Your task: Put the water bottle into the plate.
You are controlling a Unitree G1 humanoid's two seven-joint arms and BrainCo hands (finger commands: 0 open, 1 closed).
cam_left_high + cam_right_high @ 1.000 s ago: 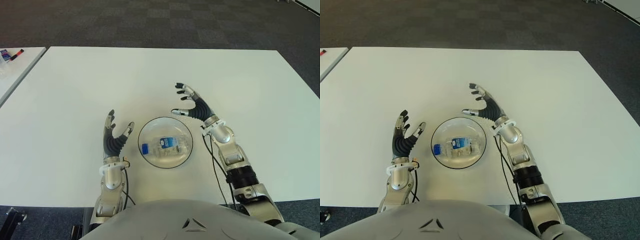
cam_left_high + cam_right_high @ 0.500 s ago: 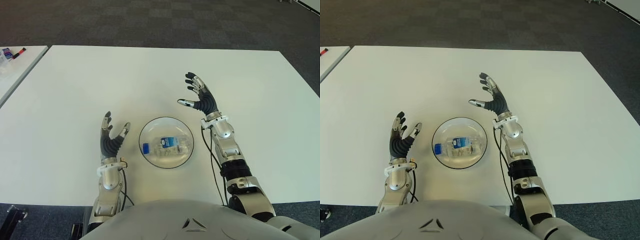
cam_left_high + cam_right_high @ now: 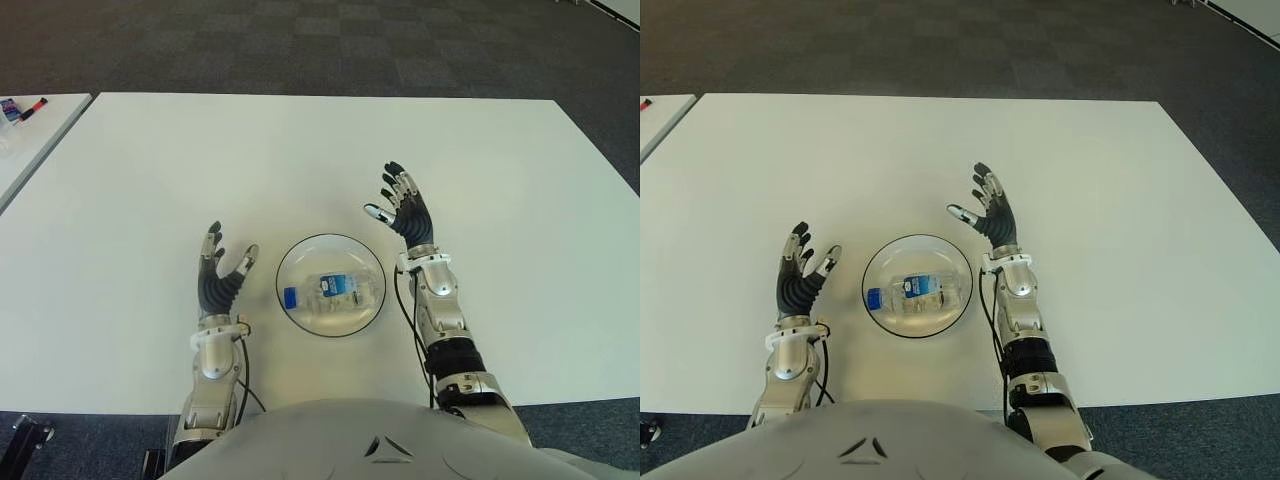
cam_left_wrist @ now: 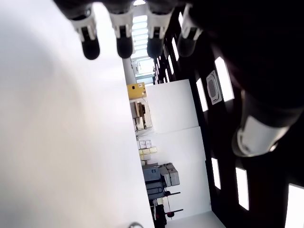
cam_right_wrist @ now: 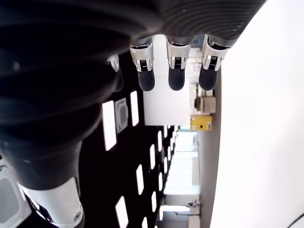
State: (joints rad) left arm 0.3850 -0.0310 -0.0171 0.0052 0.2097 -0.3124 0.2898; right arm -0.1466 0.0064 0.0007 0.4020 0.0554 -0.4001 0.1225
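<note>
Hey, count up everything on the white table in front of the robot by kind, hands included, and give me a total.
Clear plastic water bottle with blue cap: 1, lying in the plate
Round clear glass plate: 1
Robot hands: 2, left hand and right hand, both open, one either side of the plate
Total: 4

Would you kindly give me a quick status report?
Left hand and right hand open, empty, flanking the plate. Water bottle lies inside it. Nothing obstructing.
</note>
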